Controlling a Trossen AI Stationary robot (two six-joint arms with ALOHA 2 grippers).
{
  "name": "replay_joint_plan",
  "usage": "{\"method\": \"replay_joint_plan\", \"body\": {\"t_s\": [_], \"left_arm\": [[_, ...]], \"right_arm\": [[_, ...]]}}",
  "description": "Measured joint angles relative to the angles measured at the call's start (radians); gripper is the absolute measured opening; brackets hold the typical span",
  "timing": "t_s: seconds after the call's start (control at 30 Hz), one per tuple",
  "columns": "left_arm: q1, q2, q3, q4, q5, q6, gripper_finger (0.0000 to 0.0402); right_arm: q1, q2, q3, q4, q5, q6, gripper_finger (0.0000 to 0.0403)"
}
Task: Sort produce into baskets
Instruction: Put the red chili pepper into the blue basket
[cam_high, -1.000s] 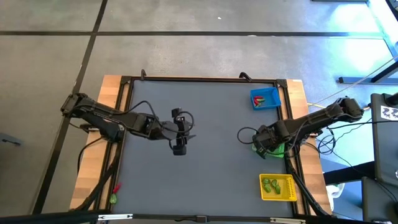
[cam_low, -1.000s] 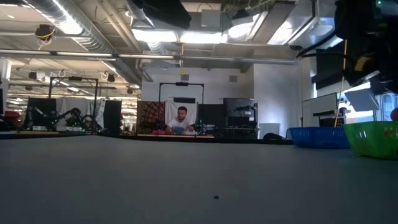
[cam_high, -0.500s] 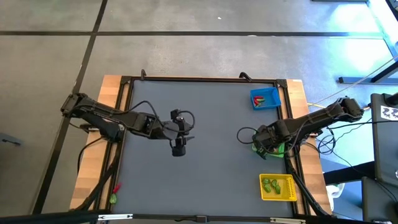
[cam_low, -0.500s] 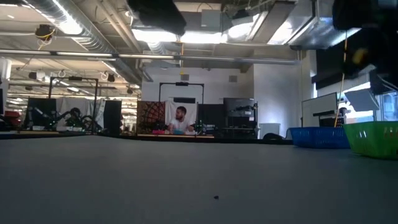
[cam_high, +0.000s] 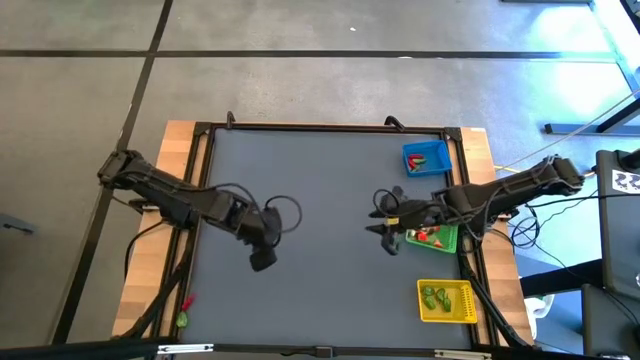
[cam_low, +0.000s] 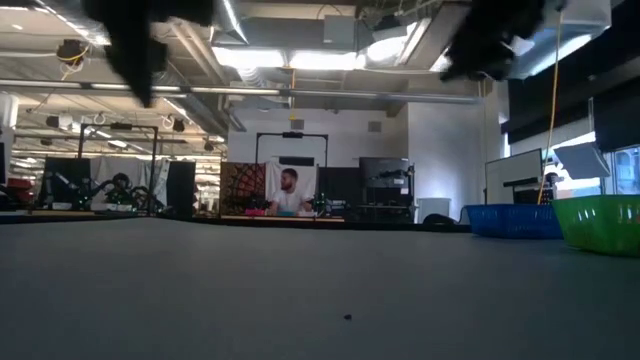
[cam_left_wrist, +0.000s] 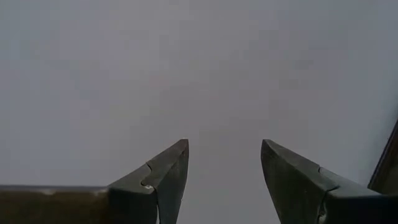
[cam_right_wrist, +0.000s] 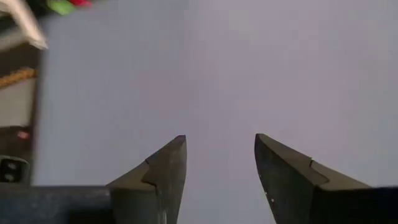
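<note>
Three baskets stand along the table's right side: a blue basket (cam_high: 427, 158) at the far end with red and green pieces, a green basket (cam_high: 436, 238) in the middle with red pieces, and a yellow basket (cam_high: 447, 300) nearest with green pieces. My right gripper (cam_high: 388, 240) hangs just left of the green basket, open, with nothing between its fingers (cam_right_wrist: 217, 138). My left gripper (cam_high: 262, 263) is over the bare mat left of the middle, open and empty (cam_left_wrist: 224, 144).
A red piece (cam_high: 186, 303) and a green piece (cam_high: 182, 320) lie at the mat's left edge near the table's near left corner. The low view shows the green basket (cam_low: 600, 222) and the blue basket (cam_low: 510, 220) at the right, and a person seated far behind the table.
My right gripper has drawn away from above the green basket toward the table's left, uncovering red pieces in it. My left gripper has swung from the table's middle toward the near left.
</note>
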Motion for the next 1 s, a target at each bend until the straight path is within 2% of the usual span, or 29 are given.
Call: {"method": "replay_joint_plan", "body": {"t_s": [0.13,0.27,0.43,0.57,0.8,1.0], "left_arm": [[-0.087,0.000,0.000,-0.100,0.007,-0.156,0.0196],[-0.171,0.004,0.000,-0.184,0.016,-0.344,0.0196],[-0.252,0.017,0.000,-0.262,0.136,-0.580,0.0196],[-0.326,0.054,0.000,-0.278,0.202,-0.710,0.0196],[-0.414,0.168,-0.001,-0.275,0.393,-0.741,0.0196],[-0.484,0.272,-0.001,-0.273,0.490,-0.611,0.0196]], "right_arm": [[0.000,0.027,-0.002,0.209,0.000,-0.154,0.0188],[0.000,0.058,-0.002,0.335,-0.001,-0.271,0.0188],[-0.001,0.071,-0.003,0.396,0.000,-0.371,0.0188],[-0.001,0.071,-0.003,0.388,-0.001,-0.379,0.0188],[-0.001,0.071,-0.003,0.381,-0.009,-0.378,0.0188],[-0.001,0.071,-0.003,0.378,-0.009,-0.379,0.0188]]}}
